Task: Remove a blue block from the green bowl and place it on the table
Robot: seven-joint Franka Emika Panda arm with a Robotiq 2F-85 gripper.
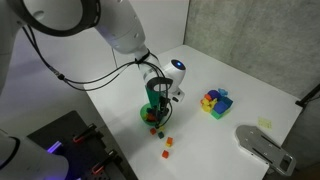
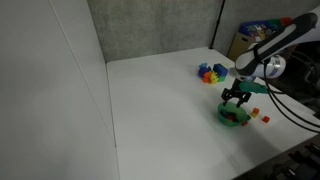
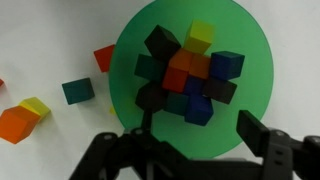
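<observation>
In an exterior view, a white arm reaches in from the upper left over the table (image 1: 230,60). Its gripper (image 1: 153,104) points straight down, low over the bowl (image 1: 143,112). Cubes show inside the bowl as small specks; the blue block cannot be picked out here. Several loose cubes (image 1: 168,143) lie on the table near the bowl, towards the camera. A block cluster (image 1: 215,101) sits well apart from the bowl.

In an exterior view from another side, the arm comes in from the right. The gripper (image 2: 236,99) hangs right above the bowl (image 2: 233,116), which stands near the table's (image 2: 160,110) right edge. Loose cubes (image 2: 259,113) lie just beside the bowl, and the block cluster (image 2: 210,73) sits farther back. Whether the fingers touch anything cannot be told here.

In the wrist view, looking straight down, the bowl (image 3: 130,40) fills the middle and holds a heap of cubes: black, yellow, orange, red, teal and blue. The blue block (image 3: 226,65) lies in the bowl on the heap's right side; another blue cube lies lower in the heap. The gripper (image 3: 197,118) comes in from the bottom with its jaws spread wide and nothing between them, one black finger on each side of the heap. Loose cubes (image 3: 77,91) in red, dark teal, yellow and orange lie on the table (image 3: 40,30) left of the bowl.
</observation>
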